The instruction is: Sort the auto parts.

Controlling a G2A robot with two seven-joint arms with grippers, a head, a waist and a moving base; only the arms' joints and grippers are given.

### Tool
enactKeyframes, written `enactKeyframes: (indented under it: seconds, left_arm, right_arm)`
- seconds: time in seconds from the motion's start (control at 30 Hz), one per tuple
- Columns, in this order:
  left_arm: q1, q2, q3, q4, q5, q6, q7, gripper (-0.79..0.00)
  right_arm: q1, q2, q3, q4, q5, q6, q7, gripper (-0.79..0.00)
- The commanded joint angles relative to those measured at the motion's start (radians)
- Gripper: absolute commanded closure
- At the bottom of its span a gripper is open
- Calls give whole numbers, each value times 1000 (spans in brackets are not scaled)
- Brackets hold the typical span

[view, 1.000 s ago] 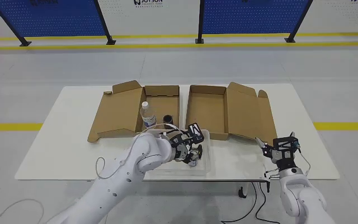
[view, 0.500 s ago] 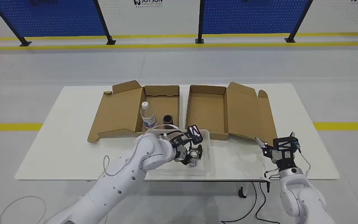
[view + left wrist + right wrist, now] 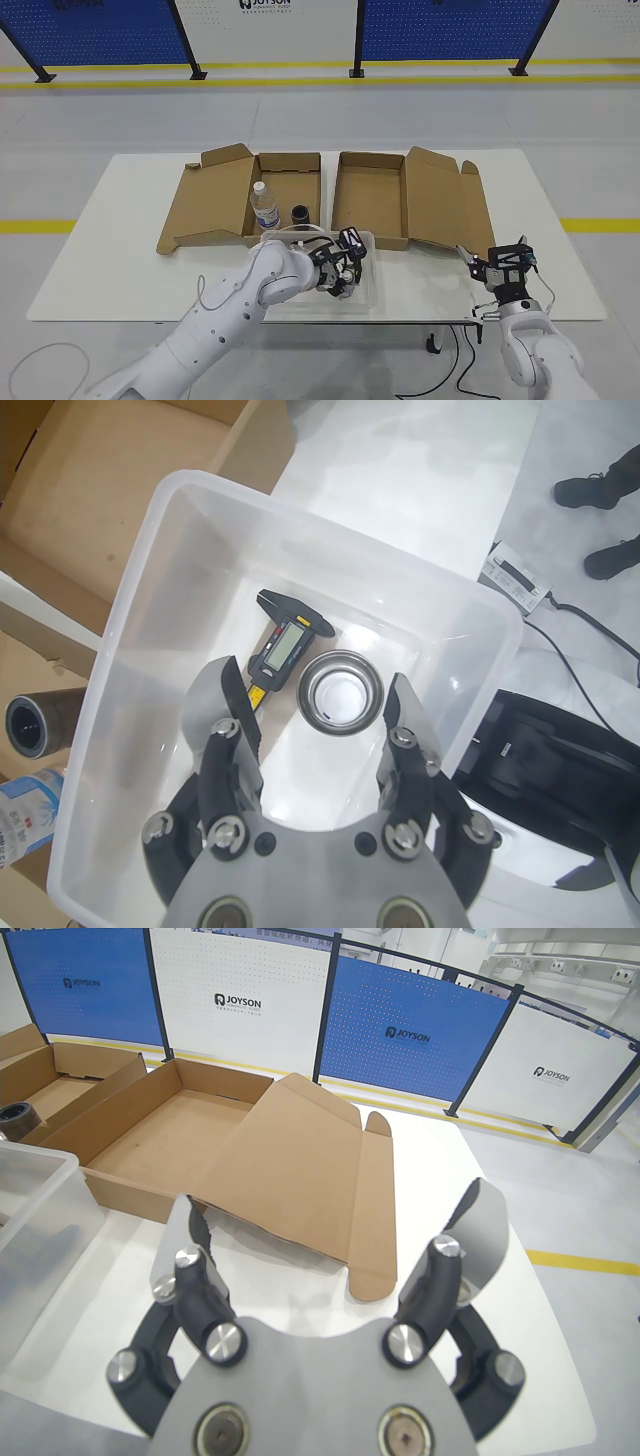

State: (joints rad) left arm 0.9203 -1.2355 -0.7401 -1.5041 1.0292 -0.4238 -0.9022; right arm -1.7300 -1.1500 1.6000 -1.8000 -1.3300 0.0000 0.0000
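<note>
The metal ring lay flat on the floor of the clear tub, with its hole facing up at me. It was round, so it had no long side to line up with. In the left wrist view it sat right between the two fingers of the left gripper, a bit closer to one finger than the other. Those fingers were spread wide, wider than the ring, and they held nothing. I could not tell how high above the ring they hung.

A measuring tool with a little screen lay just beside the ring. Its long side ran slantwise across the tub floor, and its yellow end was hidden behind the finger on that side. I thought that finger could land on the tool if I went straight down, so a small shift away from the tool looked wise first.

In the top view the tub sat in the lower middle of the frame, with the left gripper over it. The right gripper was at the lower right of the frame, well apart from the tub, its fingers wide too and empty. So the left arm was the nearer one for the ring.
</note>
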Motion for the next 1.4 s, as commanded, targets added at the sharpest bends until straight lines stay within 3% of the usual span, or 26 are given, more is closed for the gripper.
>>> enactKeyframes:
  seconds: [0.0,0.53,0.77,0.87,0.97,1.0,1.37]
  left_arm:
    - [-3,-3,4,9,-2,0,4,-529]
    - [-14,-18,26,41,-3,-4,14,-449]
    - [-19,-24,32,55,-4,-9,19,-357]
    - [-21,-26,35,61,-4,-11,21,-256]
    - [-22,-28,37,63,-3,-10,22,-95]
    - [-22,-29,37,63,-2,-10,22,0]
    - [-1,-21,10,28,1,-17,17,0]
  right_arm:
    - [0,0,0,0,0,0,0,-785]
    - [0,0,0,0,0,0,0,-785]
    - [0,0,0,0,0,0,0,-785]
    - [0,0,0,0,0,0,0,-785]
    - [0,0,0,0,0,0,0,-785]
    - [0,0,0,0,0,0,0,-785]
    - [0,0,0,0,0,0,0,-785]
